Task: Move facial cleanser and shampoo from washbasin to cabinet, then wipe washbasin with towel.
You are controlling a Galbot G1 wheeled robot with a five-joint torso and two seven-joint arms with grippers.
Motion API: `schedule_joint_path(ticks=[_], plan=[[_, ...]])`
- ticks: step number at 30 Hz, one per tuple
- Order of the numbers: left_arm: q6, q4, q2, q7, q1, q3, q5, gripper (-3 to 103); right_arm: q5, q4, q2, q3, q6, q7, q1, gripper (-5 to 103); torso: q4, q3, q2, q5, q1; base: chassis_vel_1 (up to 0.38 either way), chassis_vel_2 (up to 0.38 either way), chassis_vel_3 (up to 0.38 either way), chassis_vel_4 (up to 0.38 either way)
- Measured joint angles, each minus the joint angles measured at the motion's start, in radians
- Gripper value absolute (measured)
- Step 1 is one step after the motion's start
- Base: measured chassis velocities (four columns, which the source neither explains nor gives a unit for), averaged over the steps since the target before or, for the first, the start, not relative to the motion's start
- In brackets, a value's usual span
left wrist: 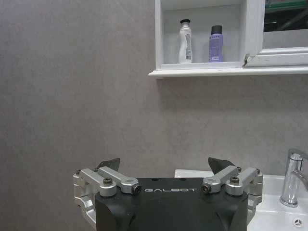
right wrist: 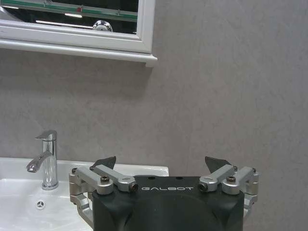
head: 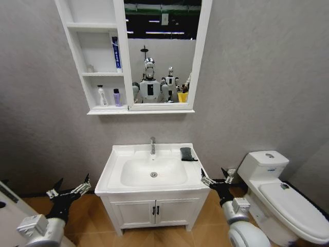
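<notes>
Head view: washbasin (head: 119, 165) centred below, chrome tap (head: 152, 145) at the back rim, towel (head: 187, 153) lying folded on the rim's back right corner. Cabinet (head: 78, 58) on the wall above, joined to mirror (head: 163, 51); white bottle (head: 102, 95) and purple bottle (head: 116, 97) upright side by side on the lowest shelf, blue tube (head: 116, 52) upright one shelf higher. Left gripper (head: 68, 190) low, off the basin's left side, fingers spread wide, holding nothing. Right gripper (head: 215, 178) beside the basin's right front corner, also wide and empty. White toilet (head: 288, 195) further right. Left wrist view: left gripper (left wrist: 164, 165) wide open, bare; white bottle (left wrist: 185, 42) and purple bottle (left wrist: 216, 44) apart on the cabinet (left wrist: 202, 72) shelf; tap (left wrist: 293, 178) at the edge. Right wrist view: right gripper (right wrist: 160, 164) wide open, empty; tap (right wrist: 46, 165) standing on washbasin (right wrist: 19, 192); mirror (right wrist: 96, 24) frame above.
</notes>
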Motion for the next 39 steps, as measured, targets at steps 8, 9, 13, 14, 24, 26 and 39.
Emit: schedule_joint_path(ticks=[8, 9, 13, 14, 24, 26, 39], plan=[[0.001, 0.002, 0.001, -0.001, -0.002, 0.001, -0.001, 100, -0.008, -0.006, 0.007, -0.007, 0.0, -0.012, -0.003, 100, -0.0003, 0.0, 0.0, 0.0001, 0.0, -0.163, 0.164, 0.18, -0.198], [0.001, 0.002, 0.001, -0.001, -0.002, 0.001, -0.001, 100, 0.009, -0.011, -0.002, -0.011, -0.006, -0.004, 0.005, 100, 0.0001, 0.0, 0.0, 0.0004, 0.0, -0.239, 0.231, 0.227, -0.246], [0.001, 0.002, 0.002, -0.002, -0.003, 0.002, -0.002, 100, 0.098, -0.062, -0.044, -0.02, -0.053, 0.022, 0.069, 100, -0.0001, 0.0, 0.0, 0.0005, 0.001, -0.212, 0.173, 0.234, -0.216], [0.001, 0.002, 0.002, -0.002, -0.003, 0.002, -0.002, 100, 0.098, -0.062, -0.044, -0.02, -0.053, 0.022, 0.069, 100, -0.0001, 0.0, 0.0, 0.0005, 0.001, -0.165, 0.14, 0.208, -0.155], [0.002, 0.003, 0.002, -0.003, -0.003, 0.002, -0.002, 100, 0.559, -0.349, -0.311, -0.172, -0.297, 0.256, 0.475, 100, 0.0002, 0.0, 0.0, 0.0, 0.0, -0.017, 0.027, 0.01, -0.025], [0.002, 0.003, 0.002, -0.003, -0.003, 0.002, -0.002, 100, 0.709, -0.421, -0.346, -0.258, -0.349, 0.322, 0.595, 100, 0.0003, 0.0, 0.0, 0.0, -0.001, 0.029, -0.024, -0.007, 0.024], [0.002, 0.003, 0.002, -0.002, -0.003, 0.002, -0.002, 100, 0.993, -0.696, -0.311, -0.497, -0.524, 0.518, 0.941, 100, 0.0001, 0.0, 0.0, 0.0, 0.0, 0.0, 0.0, 0.0, 0.0]])
